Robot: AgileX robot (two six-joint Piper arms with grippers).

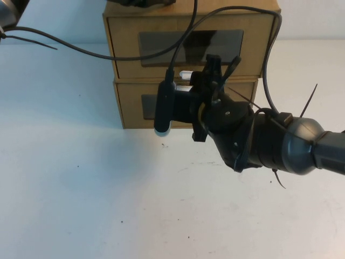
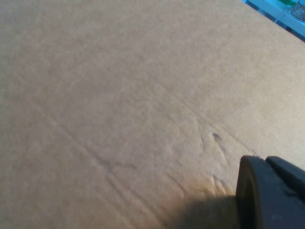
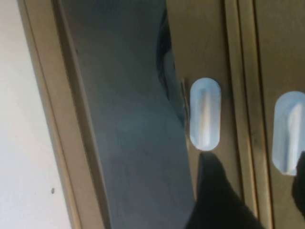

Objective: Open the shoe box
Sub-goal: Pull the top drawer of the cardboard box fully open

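The white counter (image 1: 81, 189) carries two stacked cardboard boxes. The upper shoe box (image 1: 129, 48) rests squarely on the lower shoe box (image 1: 132, 110), and both fronts are closed, each with a dark window (image 1: 215, 40). The right gripper (image 3: 257, 195) is at the front of the upper shoe box, down by its bottom edge where the two boxes meet. Its fingers (image 3: 214, 200) stand apart and clamp nothing. The left gripper (image 2: 267, 191) is at the top of the upper shoe box, close against plain cardboard; its state is not visible. A small white handle (image 1: 186, 74) sits low on the upper shoe box's front, and the lower box's handle (image 3: 205, 114) lies just beneath it.
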